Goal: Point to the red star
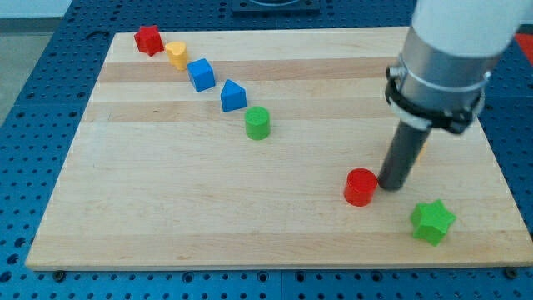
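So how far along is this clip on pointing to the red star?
Nothing looks done yet. My tip sits low on the view's right, right beside the red cylinder, not the target. The red star lies far off at the top left corner, next to the yellow block. Left: cross the board past the blue blocks and the green cylinder to reach it.

A lab bench: wooden board [275,225] on a blue perforated table [33,100].

the worktop [166,217] lies open across the view's lower left and centre. a diagonal row blocks the upper left: red star [148,39], yellow block [176,55], blue cube [201,74], blue block [233,96], green cylinder [257,122]. my tip [390,185] sits hemmed just right of the red cylinder [361,187], with the green star [432,222] near on the lower right.
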`<state>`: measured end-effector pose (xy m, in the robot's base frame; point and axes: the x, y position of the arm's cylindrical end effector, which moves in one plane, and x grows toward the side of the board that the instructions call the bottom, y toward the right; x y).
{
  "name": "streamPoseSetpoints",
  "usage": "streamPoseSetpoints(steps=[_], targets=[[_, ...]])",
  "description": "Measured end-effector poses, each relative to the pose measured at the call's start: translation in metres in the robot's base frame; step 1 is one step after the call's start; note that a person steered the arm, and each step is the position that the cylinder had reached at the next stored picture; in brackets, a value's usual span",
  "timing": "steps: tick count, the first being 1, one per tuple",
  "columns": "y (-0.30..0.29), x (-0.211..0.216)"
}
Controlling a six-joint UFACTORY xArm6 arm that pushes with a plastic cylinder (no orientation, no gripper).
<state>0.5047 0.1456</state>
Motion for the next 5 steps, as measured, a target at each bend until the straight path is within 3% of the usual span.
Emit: streamPoseSetpoints(steps=[1,2,3,4,5], targets=[[0.000,0.009],[-0.003,0.058],[-0.022,0.078],[-0.065,0.059],[-0.082,0.014]])
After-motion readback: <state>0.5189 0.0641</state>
